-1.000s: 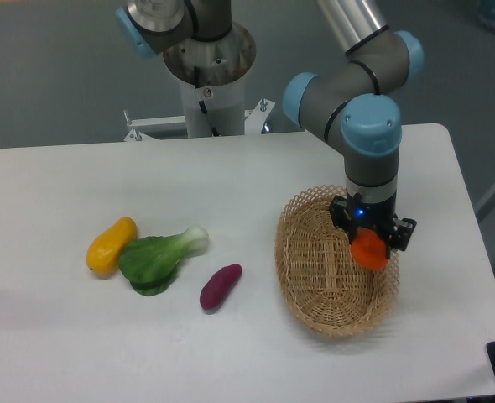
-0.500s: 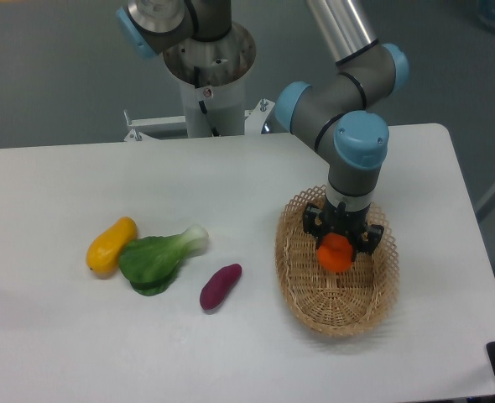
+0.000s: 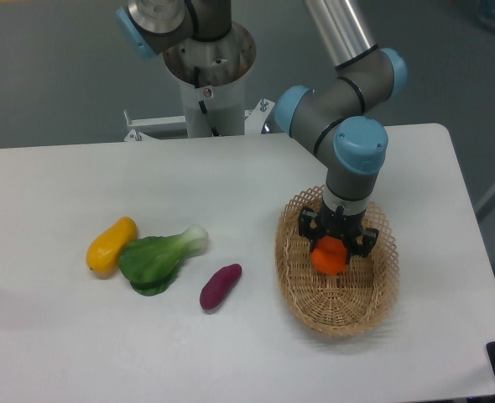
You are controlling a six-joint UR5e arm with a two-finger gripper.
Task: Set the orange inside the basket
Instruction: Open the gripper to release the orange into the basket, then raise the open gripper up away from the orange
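The bright orange [image 3: 329, 257] is held between my gripper's fingers, inside the rim of the tan wicker basket [image 3: 302, 294] on the right of the table. My gripper [image 3: 334, 248] points straight down over the basket's middle and is shut on the orange. Whether the orange touches the basket floor cannot be told.
A yellow-orange mango-like fruit [image 3: 112, 244], a green bok choy [image 3: 158, 258] and a purple sweet potato [image 3: 220, 285] lie left of the basket. The robot's base column [image 3: 207, 67] stands behind the table. The table's right edge is close to the basket.
My gripper has carried the orange left from the basket's right rim to over its middle and a little lower.
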